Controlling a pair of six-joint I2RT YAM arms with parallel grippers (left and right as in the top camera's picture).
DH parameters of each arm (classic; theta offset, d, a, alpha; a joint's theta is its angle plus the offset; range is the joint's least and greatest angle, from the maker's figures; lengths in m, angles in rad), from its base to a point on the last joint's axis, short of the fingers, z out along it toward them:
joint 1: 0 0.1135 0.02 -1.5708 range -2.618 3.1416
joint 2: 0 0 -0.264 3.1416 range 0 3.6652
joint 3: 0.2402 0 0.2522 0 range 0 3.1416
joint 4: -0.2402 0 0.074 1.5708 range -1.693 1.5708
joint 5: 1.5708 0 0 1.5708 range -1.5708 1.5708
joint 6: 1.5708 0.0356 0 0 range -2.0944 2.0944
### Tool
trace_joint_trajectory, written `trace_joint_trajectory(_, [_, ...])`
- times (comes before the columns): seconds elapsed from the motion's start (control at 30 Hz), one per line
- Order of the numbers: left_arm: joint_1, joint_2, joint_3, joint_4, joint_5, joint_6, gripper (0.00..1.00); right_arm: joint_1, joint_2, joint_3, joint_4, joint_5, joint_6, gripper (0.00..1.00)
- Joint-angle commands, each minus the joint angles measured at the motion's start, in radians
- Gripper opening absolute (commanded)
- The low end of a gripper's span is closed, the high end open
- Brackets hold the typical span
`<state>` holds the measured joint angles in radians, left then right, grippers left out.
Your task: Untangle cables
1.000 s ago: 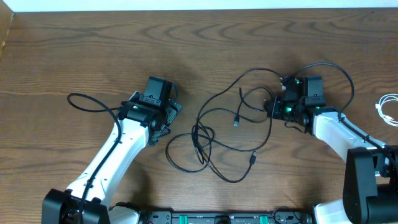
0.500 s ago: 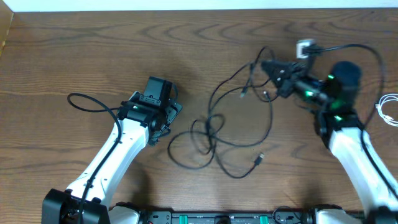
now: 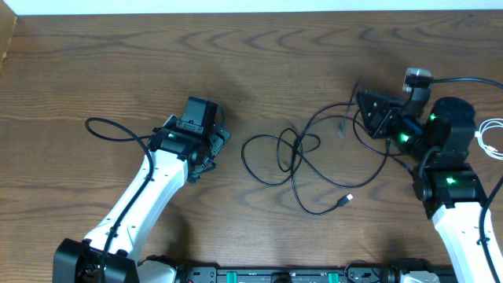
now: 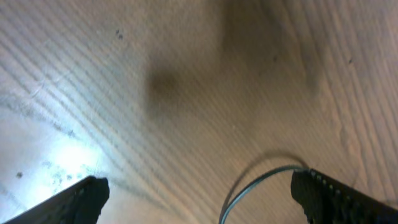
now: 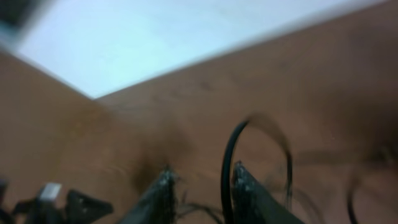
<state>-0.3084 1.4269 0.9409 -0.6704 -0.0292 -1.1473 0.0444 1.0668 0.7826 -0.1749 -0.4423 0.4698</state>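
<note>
Right end effector (image 3: 371, 110): parted by a narrow gap, fingers (image 5: 163, 194) clamped on nothing. Blurred right wrist view, with one strand of the black cables (image 3: 295, 153) arcing up through that gap; contact impossible to judge. Seen from above, points left toward the right end of the tangle, with strands running up to just beside its tips. Left of there, mid-bench: overlapping black loops crossing one another. One long loop sweeps down toward the near edge and ends in a loose plug (image 3: 346, 200) lying flat on the wood. At the far right edge, well apart from the tangle: white cable (image 3: 490, 138), partly cut off by the frame.

Left end effector (image 3: 211, 151): spread wide, holding nothing, close over the bare bench (image 3: 118, 55). Sits left of the tangle, near its leftmost loop without touching it. In the left wrist view, wood grain between the two tips, plus a thin curved strand entering from the bottom edge. Farther left: thick black arm wire (image 3: 110, 128) looping over the wood.
</note>
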Motion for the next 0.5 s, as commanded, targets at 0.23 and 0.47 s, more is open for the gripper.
trace_joint_trajectory(0.23, [0.004,-0.01,0.005,-0.003,-0.009,0.01,0.98,0.143,0.057,0.003,-0.313,0.066,-0.011,0.99])
trace_joint_trajectory(0.47, [0.004,-0.01,0.005,-0.003,-0.01,0.01,0.98,0.289,0.142,0.003,-0.255,0.068,-0.04,0.99])
